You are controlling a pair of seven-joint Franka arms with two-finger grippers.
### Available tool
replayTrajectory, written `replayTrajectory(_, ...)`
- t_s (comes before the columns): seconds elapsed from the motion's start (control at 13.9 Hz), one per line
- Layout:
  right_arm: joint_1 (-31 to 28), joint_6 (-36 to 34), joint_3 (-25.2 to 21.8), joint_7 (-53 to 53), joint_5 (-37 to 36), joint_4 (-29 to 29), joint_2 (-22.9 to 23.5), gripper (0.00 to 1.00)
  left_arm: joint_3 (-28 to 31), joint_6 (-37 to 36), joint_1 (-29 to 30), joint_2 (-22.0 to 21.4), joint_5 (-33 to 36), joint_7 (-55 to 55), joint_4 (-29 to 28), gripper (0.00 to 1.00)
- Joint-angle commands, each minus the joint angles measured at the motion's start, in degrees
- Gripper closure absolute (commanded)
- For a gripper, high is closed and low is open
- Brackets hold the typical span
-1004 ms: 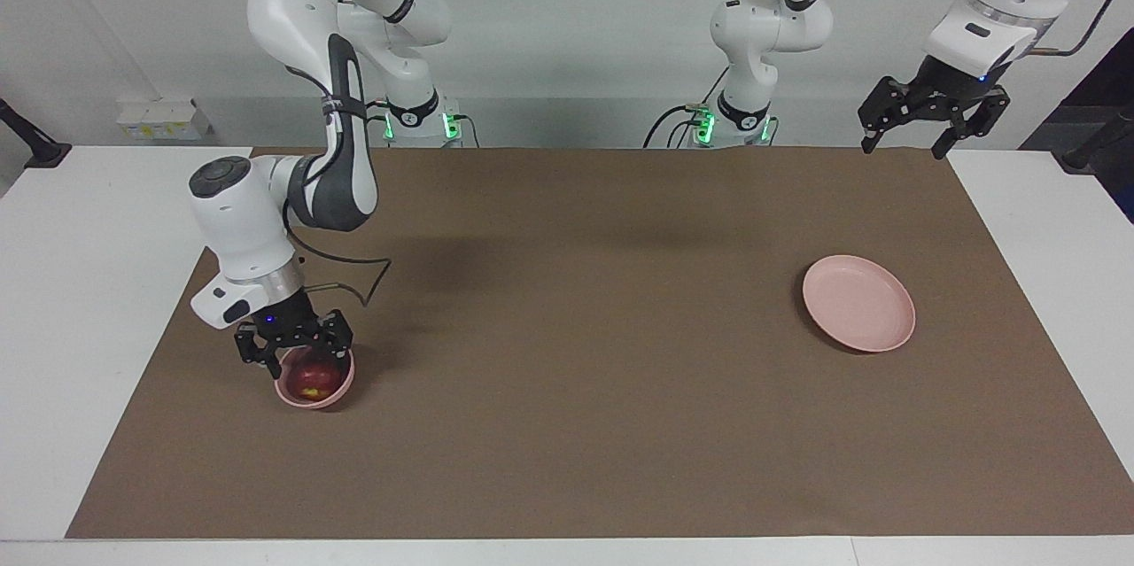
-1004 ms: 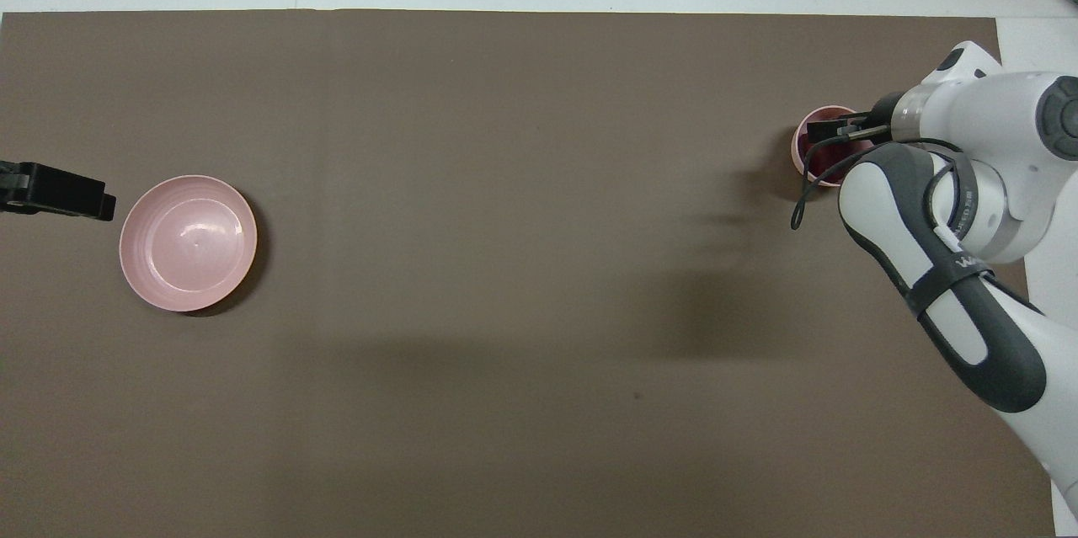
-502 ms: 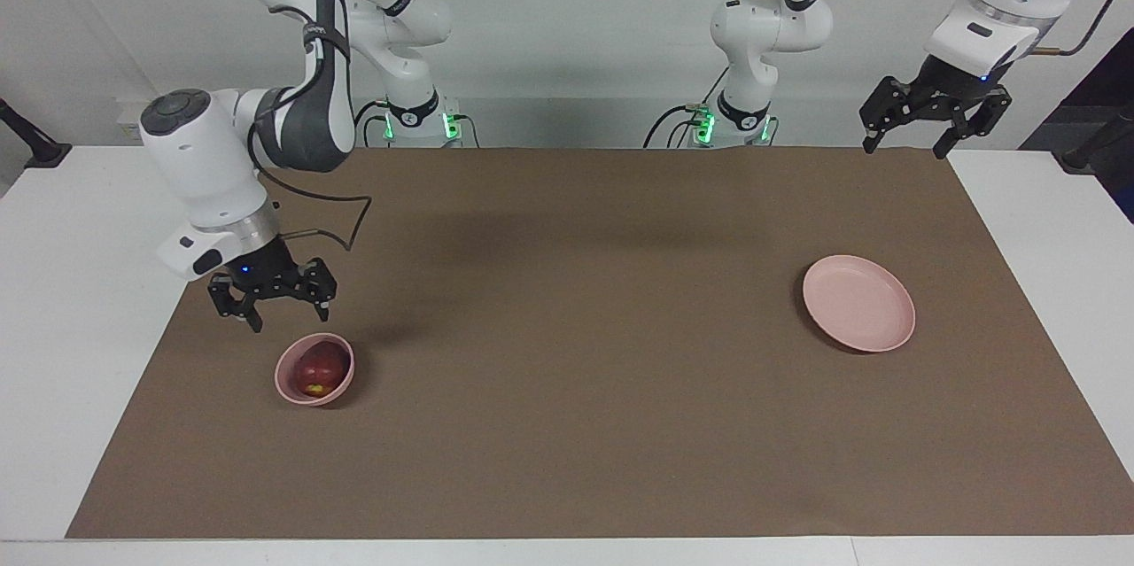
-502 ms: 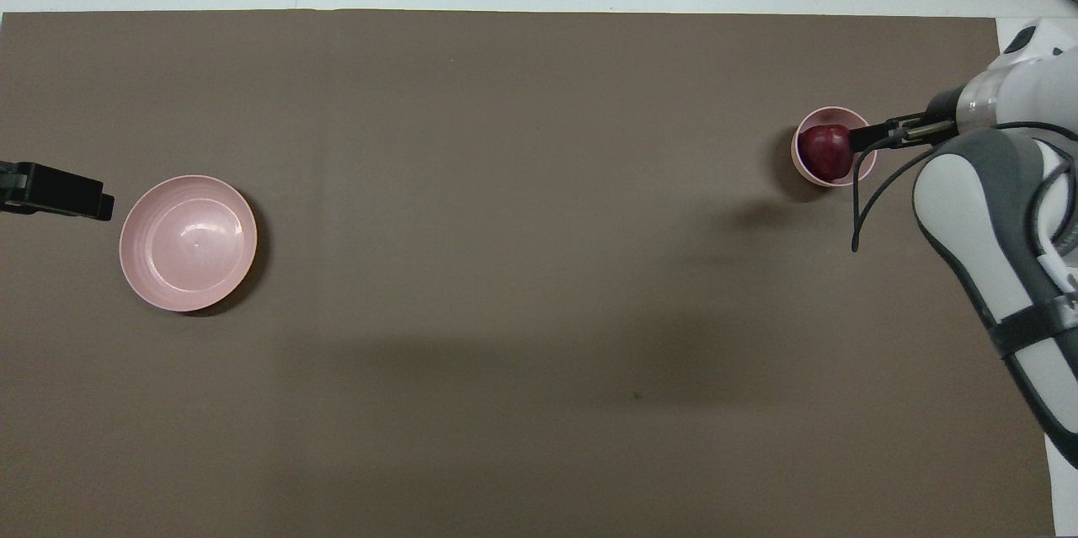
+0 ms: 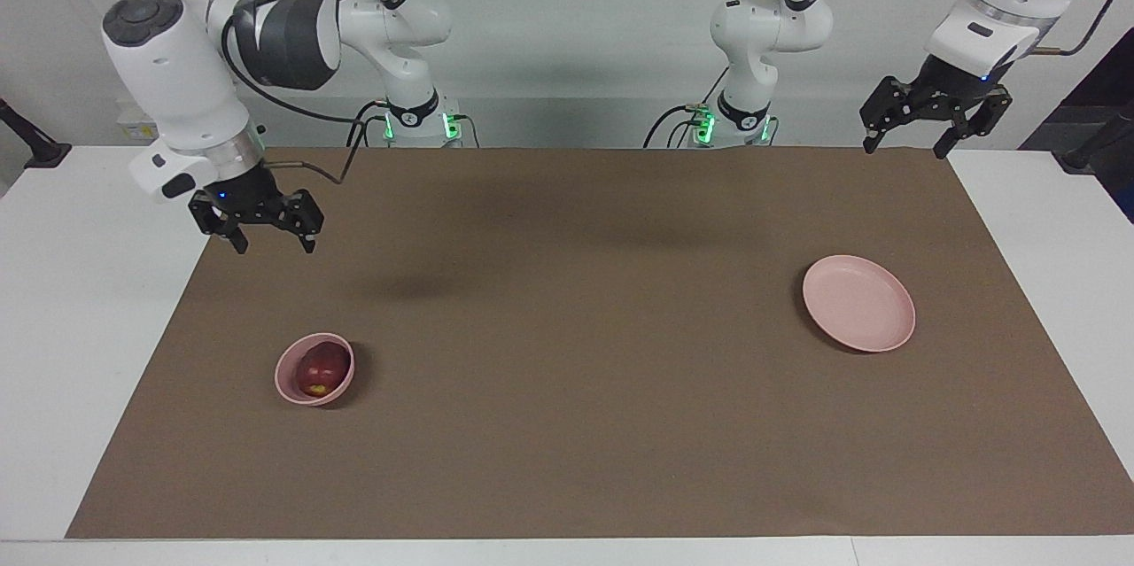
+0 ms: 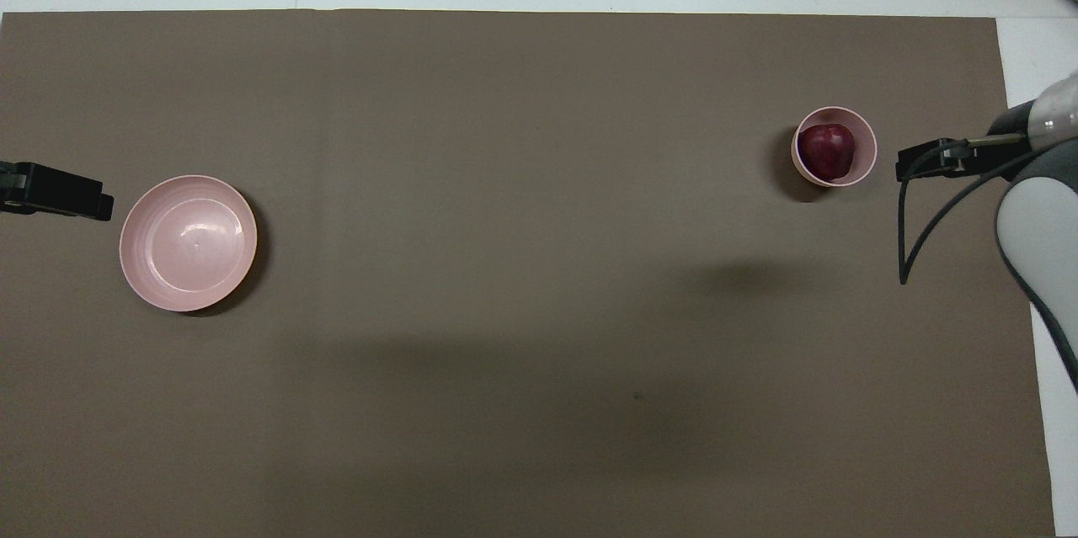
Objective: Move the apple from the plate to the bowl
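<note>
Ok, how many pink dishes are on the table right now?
2. The bowl, holding the apple, sits toward the right arm's end; the plate, bare, sits toward the left arm's end. None look hidden.

My right gripper (image 5: 260, 229), a second ago down at the bowl (image 5: 285, 380) over the apple (image 5: 321, 367), now hangs high and clear of both, fingers spread, over the mat's edge (image 5: 190, 283) at my right arm's end. In the overhead view the apple (image 6: 827, 149), then covered by my arm, shows fully.
</note>
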Motion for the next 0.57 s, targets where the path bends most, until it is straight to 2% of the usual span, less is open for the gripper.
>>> replayTrajectory(0.0, -0.02, -5.40, 0.37, 2.42, -0.40, -0.73, -4.68, 0.00, 0.78, -1.09, -0.81, -0.28, 0.25, 0.12, 0.52, 0.00)
replayTrajectory(0.14, -0.11, -10.40, 0.81, 2.85, 0.56, 0.57, -5.83, 0.00, 0.78, -1.09, -0.81, -0.28, 0.25, 0.12, 0.52, 0.00)
replayTrajectory(0.36, -0.20, -19.63, 0.99, 5.31, 1.18, 7.77, -3.04, 0.00, 0.78, -1.09, -0.81, -0.28, 0.25, 0.12, 0.52, 0.00)
replayTrajectory(0.5, -0.28, -19.57, 1.07, 5.32, 1.09, 8.49, -2.50, 0.00, 0.78, -1.01, -0.81, -0.28, 0.25, 0.12, 0.52, 0.00)
